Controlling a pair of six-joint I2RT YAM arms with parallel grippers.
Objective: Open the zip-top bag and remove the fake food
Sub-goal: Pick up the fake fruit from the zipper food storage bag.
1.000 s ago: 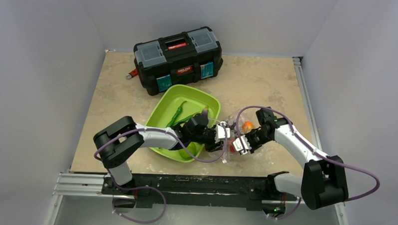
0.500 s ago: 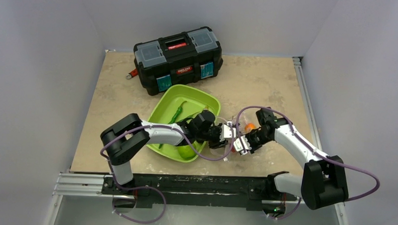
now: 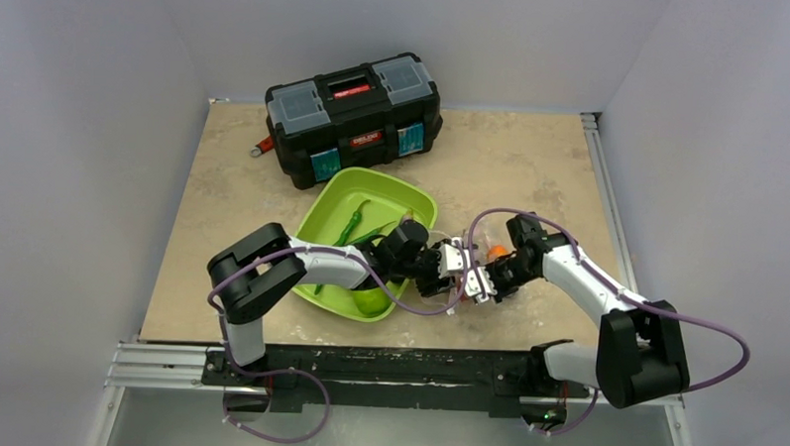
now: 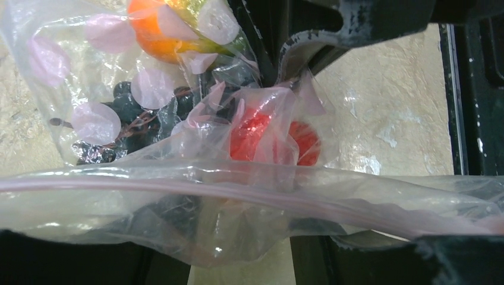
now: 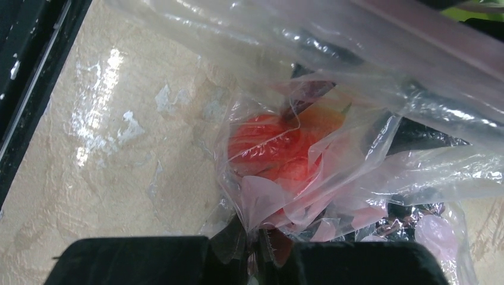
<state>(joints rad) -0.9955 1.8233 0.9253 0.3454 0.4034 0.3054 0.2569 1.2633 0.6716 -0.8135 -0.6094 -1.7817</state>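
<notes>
Closest to me, my right fingers [image 5: 131, 261] are matte black blocks pressed together on a gathered tuck of the bag [image 5: 356, 148], the film funnelling down into the slit between them. Only the right wrist view shows that pinch head-on. Just past it a glossy red strawberry [image 5: 273, 148] sits inside the crinkled clear plastic, with the beige, marbled surface [image 5: 89, 148] shining with glare behind. The left wrist view gives me the other side: my left fingers [image 4: 59, 261] stand spread at the bottom corners, and the pink zip strip [image 4: 249, 199] runs across the frame just above them; whether they touch the film I cannot tell. Beyond the strip I see the same strawberry, a cluster of dark berries [image 4: 128, 110] on thin stems, and a smooth orange fruit [image 4: 157, 29] with a green tinge, all behind film marked with pale pink round patches. The overhead view hardly shows the bag, only a glint between the two wrists, just right of the lime-green tray [image 3: 387, 198]. It alone shows what lies in the tray, a round lime [image 3: 371, 302] and slim green pods [image 3: 356, 222], and, farther back, a black plastic toolbox [image 3: 353, 117].
</notes>
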